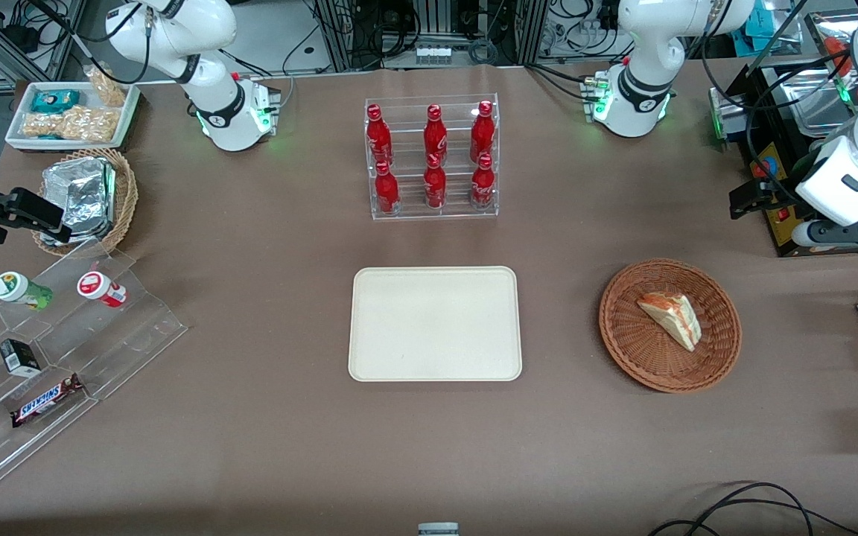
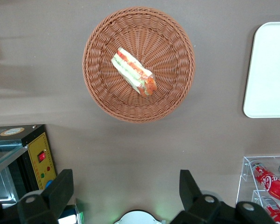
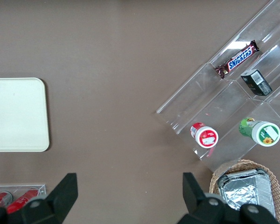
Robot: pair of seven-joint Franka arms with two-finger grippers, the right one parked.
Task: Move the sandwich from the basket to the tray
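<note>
On the brown table (image 1: 265,447), toward my working arm's end, item one: the shallow reddish-brown basket (image 1: 626,339), round and woven, standing alone. Item two: the sandwich (image 1: 672,318), a triangular wedge of white bread with orange-red and pale green layers, lying on its side inside the basket, near the middle of the weave. Item three: the cream tray (image 1: 435,324), rectangular with rounded corners and a low rim, flat on the table at its centre, well apart from the basket and bare of goods. Item four: my gripper (image 2: 126,191), raised high over the table near my arm's base, farther from the front camera than the basket; its two dark fingers (image 2: 60,189) stand wide apart with nothing between them, and the wrist camera looks straight down past them onto the basket and sandwich. Other stock: a clear rack of red bottles (image 1: 433,156), six in two rows, farther from the front camera than the tray. Toward the parked arm's end: a stepped clear display (image 1: 64,335) carrying two small lidded cups (image 1: 101,288), a small dark box and a Snickers bar (image 1: 47,400); a deeper tan basket of foil packs (image 1: 86,197); a white tray of snack packets (image 1: 71,115).
</note>
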